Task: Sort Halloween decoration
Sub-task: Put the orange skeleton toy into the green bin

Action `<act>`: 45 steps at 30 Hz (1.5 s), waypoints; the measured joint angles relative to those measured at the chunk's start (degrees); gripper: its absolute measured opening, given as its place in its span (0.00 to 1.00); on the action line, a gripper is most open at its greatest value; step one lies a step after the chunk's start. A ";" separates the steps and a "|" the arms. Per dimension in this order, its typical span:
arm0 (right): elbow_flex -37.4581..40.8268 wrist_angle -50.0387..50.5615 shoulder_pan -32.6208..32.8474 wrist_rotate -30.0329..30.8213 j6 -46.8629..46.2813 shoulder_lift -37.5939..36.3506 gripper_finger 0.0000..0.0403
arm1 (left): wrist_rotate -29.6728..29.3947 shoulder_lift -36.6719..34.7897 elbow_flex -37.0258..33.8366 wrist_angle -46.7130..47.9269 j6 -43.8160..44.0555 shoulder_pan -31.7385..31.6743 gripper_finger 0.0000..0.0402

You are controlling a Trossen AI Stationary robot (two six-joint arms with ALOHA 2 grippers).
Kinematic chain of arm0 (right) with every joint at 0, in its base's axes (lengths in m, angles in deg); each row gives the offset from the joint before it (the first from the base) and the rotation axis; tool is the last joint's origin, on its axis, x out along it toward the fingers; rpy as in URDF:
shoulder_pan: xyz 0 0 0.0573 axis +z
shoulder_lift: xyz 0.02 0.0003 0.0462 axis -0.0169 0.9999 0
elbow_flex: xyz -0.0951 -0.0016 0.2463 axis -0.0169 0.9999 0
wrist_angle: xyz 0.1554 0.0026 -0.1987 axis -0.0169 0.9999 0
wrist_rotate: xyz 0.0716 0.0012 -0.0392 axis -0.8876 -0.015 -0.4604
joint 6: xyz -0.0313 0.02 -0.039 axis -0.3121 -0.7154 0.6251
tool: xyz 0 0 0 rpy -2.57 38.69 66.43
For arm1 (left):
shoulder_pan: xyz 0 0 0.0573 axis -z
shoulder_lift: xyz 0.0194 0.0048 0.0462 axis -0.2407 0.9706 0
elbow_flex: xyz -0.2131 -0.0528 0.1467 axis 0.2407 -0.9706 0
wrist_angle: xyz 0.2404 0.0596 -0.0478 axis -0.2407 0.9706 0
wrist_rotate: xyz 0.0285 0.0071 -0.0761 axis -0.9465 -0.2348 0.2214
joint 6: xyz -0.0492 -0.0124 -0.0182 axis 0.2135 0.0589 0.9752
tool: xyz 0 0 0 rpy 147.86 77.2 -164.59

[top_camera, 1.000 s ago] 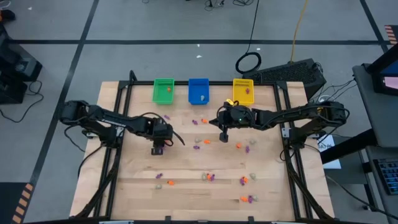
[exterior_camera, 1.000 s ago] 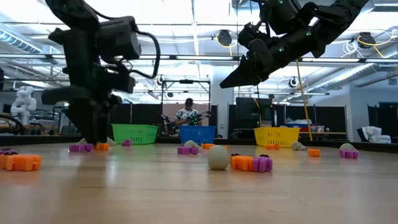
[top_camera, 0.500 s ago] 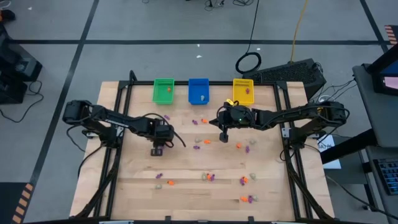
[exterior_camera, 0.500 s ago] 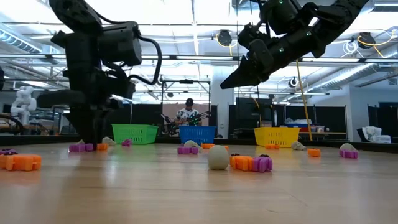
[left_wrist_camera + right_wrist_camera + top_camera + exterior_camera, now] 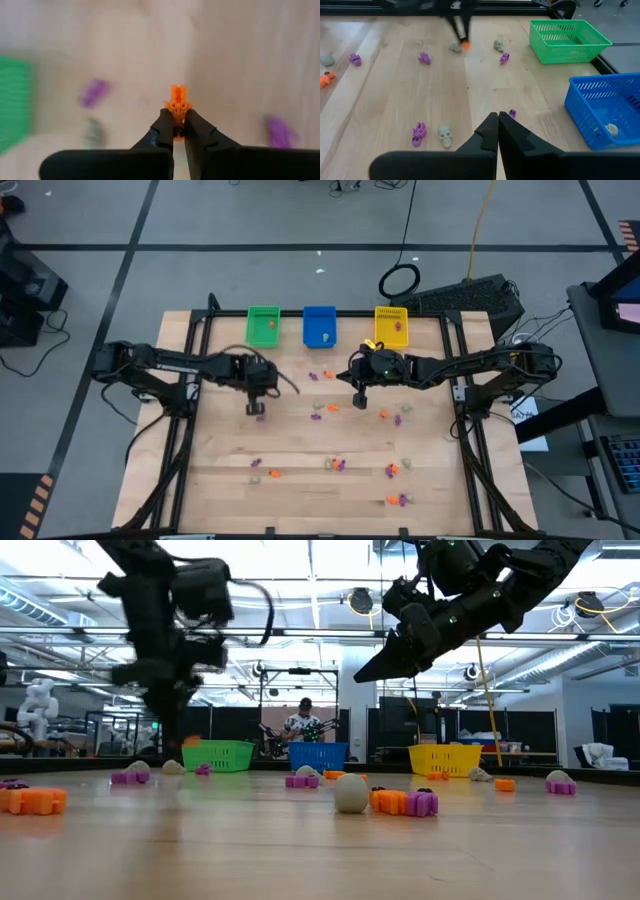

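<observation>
Grey floor (image 5: 300, 270) with dark tape lines surrounds the wooden table (image 5: 300, 450).

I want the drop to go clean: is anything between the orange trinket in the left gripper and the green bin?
Nothing visible. The left gripper holds the orange trinket above the table; only low trinkets lie on the wood toward the green bin.

Left wrist view: purple trinket (image 5: 93, 93) blurred, shape unclear
</observation>
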 joint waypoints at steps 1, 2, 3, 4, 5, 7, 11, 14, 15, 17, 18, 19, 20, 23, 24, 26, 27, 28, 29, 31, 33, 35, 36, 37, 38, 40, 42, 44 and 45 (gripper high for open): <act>0.00 0.02 0.00 0.00 0.00 0.00 0.00 | -0.91 -0.89 0.86 0.08 0.76 -1.77 0.04; 0.00 0.04 0.00 0.00 0.00 0.00 0.00 | -2.04 -1.48 1.66 0.39 1.16 -3.73 0.04; 0.00 0.07 0.00 0.00 -0.02 0.00 0.00 | -3.18 -2.00 2.34 0.82 1.21 -5.93 0.04; 0.00 0.07 0.00 0.00 -0.10 0.00 0.00 | -3.94 -2.46 2.98 1.15 1.18 -8.33 0.04; 0.00 0.05 0.00 0.00 -0.13 0.00 0.00 | -4.29 -2.82 3.77 1.12 1.19 -10.93 0.04; 0.00 0.07 0.00 0.00 -0.06 0.00 0.00 | -4.27 -2.92 5.75 0.28 1.02 -16.65 0.04; -0.02 0.07 0.00 0.00 -0.04 0.00 0.00 | -2.76 -1.23 8.14 -2.39 -2.10 -27.40 0.04; -0.02 0.07 -0.02 0.00 -0.10 0.00 0.00 | 1.88 1.68 9.77 -4.26 -3.44 -33.39 0.04; -0.02 0.07 -0.02 0.00 -0.11 0.00 0.00 | 3.04 3.01 10.48 -4.68 -3.74 -34.72 0.04; -0.02 0.07 -0.02 0.00 -0.07 0.00 0.00 | 4.21 6.23 11.90 -4.50 -4.73 -36.98 0.04; -0.02 0.07 -0.02 0.00 -0.07 0.00 0.00 | 4.69 7.76 12.53 -4.41 -5.04 -37.70 0.04; -0.02 0.07 -0.03 0.00 -0.08 0.00 0.00 | 4.99 9.43 13.23 -4.34 -5.36 -38.21 0.04; -0.02 0.09 -0.04 0.00 -0.11 0.00 0.00 | 5.15 11.02 13.94 -4.23 -5.83 -38.67 0.04; -0.02 0.09 -0.04 0.00 -0.15 0.00 0.00 | 5.30 15.53 16.10 -3.64 -6.35 -39.54 0.04; -0.02 0.09 -0.04 0.00 -0.15 0.00 0.00 | 5.36 16.68 16.73 -3.64 -6.45 -39.69 0.04; -0.02 0.09 -0.04 0.00 -0.15 0.00 0.00 | 5.90 18.69 17.87 -3.62 -6.94 -39.86 0.04; -0.02 0.09 -0.04 0.00 -0.15 0.00 0.00 | 6.25 19.48 18.34 -3.70 -7.46 -39.84 0.04; -0.02 0.12 -0.04 -0.02 -0.15 0.00 0.00 | 6.32 20.14 18.75 -3.71 -7.87 -39.79 0.04; -0.02 0.13 -0.04 -0.08 -0.17 0.00 0.00 | 6.34 20.78 19.07 -3.62 -8.03 -39.74 0.04; -0.02 0.26 -0.04 -0.20 -0.17 0.00 0.00 | 6.49 21.79 19.77 -3.53 -8.17 -39.83 0.04; -0.02 0.53 -0.04 -0.22 -0.20 0.00 0.00 | 6.49 22.33 20.10 -3.48 -8.20 -40.13 0.04; -0.02 0.61 -0.04 -0.22 -0.20 0.00 0.00 | 6.45 22.83 20.14 -3.66 -8.28 -40.39 0.04; -0.02 0.59 -0.04 -0.22 -0.20 0.00 0.00 | 6.45 23.00 20.12 -3.63 -8.23 -40.57 0.04; -0.02 0.59 -0.04 -0.22 -0.20 0.00 0.00 | 6.38 23.08 20.14 -3.66 -8.23 -40.72 0.04; -0.02 0.63 -0.04 -0.22 -0.20 0.00 0.00 | 6.13 23.09 20.14 -3.74 -8.25 -40.81 0.05; -0.02 0.68 -0.04 -0.22 -0.20 0.00 0.00 | 5.81 23.12 20.14 -3.77 -8.32 -40.87 0.08; -0.02 0.80 -0.04 -0.22 -0.20 0.00 0.00 | 5.48 23.13 20.14 -3.79 -8.33 -40.86 0.12; -0.02 0.99 -0.04 -0.24 -0.20 0.00 0.00 | 5.21 23.13 20.14 -3.84 -8.29 -40.86 0.18; -0.02 1.05 -0.04 -0.22 -0.20 0.00 0.00 | 4.86 23.13 20.14 -3.84 -8.15 -40.86 0.21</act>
